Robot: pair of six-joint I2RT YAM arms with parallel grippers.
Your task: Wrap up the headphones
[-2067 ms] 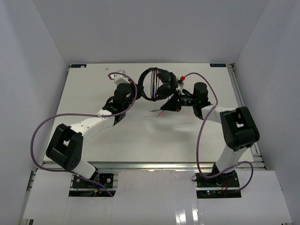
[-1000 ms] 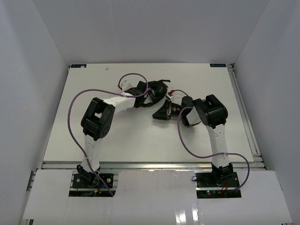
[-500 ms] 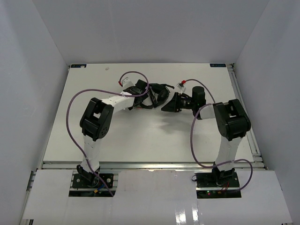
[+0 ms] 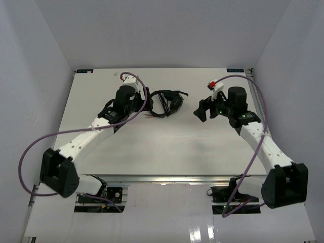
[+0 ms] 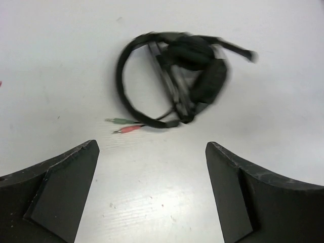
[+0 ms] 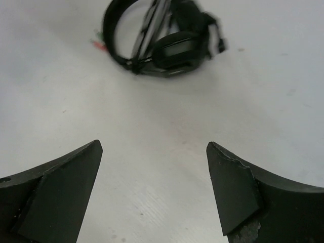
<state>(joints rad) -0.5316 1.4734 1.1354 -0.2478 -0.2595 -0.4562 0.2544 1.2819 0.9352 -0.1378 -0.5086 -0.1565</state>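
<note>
The black headphones [image 4: 167, 103] lie folded on the white table [image 4: 152, 147], towards its back middle, with nothing holding them. Their thin cable is looped across the headband, and its green and pink plugs [image 5: 124, 125] stick out on the table. My left gripper [image 4: 134, 106] hovers just left of them, open and empty; in the left wrist view the headphones [image 5: 191, 53] lie ahead of the gripper [image 5: 152, 146]. My right gripper [image 4: 202, 108] stands open and empty to their right; in the right wrist view the headphones [image 6: 174, 50] lie well beyond the gripper [image 6: 154, 146].
White walls close in the table on the left, back and right. Thick purple robot cables [image 4: 45, 139] arc off both arms, one looping near the headphones [image 4: 144, 96]. A metal rail [image 4: 162, 177] runs along the near edge.
Both grippers have opened and drawn back from the headphones, left arm to the left, right arm to the right. The headphones now rest free on the table.
</note>
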